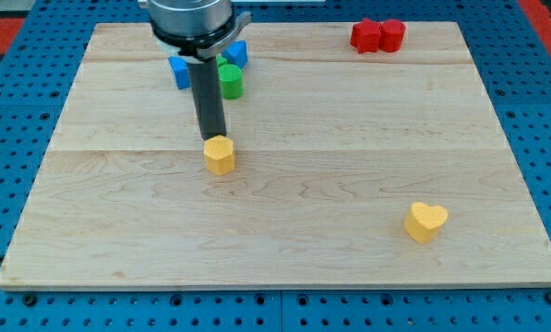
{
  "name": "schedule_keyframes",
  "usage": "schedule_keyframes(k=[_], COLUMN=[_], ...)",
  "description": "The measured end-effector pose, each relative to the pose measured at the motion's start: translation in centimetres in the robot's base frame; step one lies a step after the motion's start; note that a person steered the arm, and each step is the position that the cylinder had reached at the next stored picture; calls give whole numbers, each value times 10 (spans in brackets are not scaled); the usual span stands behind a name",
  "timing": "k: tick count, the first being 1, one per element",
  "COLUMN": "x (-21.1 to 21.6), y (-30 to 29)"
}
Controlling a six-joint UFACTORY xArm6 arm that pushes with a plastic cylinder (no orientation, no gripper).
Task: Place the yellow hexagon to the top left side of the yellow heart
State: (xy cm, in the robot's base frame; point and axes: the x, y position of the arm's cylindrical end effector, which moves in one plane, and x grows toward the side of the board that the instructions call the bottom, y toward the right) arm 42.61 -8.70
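Note:
The yellow hexagon [220, 154] lies a little left of the board's middle. The yellow heart [425, 221] lies at the lower right, far from the hexagon. My tip [214, 138] comes down from the view's top and stands right at the hexagon's top edge, touching or nearly touching it.
A green cylinder [230, 80] and two blue blocks [180, 71] [236, 53] cluster at the top left behind the rod. Two red blocks [377, 35] sit at the top right. The wooden board [118, 231] rests on a blue pegboard table.

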Motion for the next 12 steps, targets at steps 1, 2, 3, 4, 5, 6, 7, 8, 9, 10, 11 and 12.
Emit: schedule_keyframes(k=[1, 2, 3, 4, 5, 6, 7, 8, 9, 10, 11, 12], x=[38, 78, 98, 123, 139, 132, 118, 111, 109, 94, 77, 77], y=[-1, 25, -8, -2, 54, 70, 41, 84, 133, 91, 106, 174])
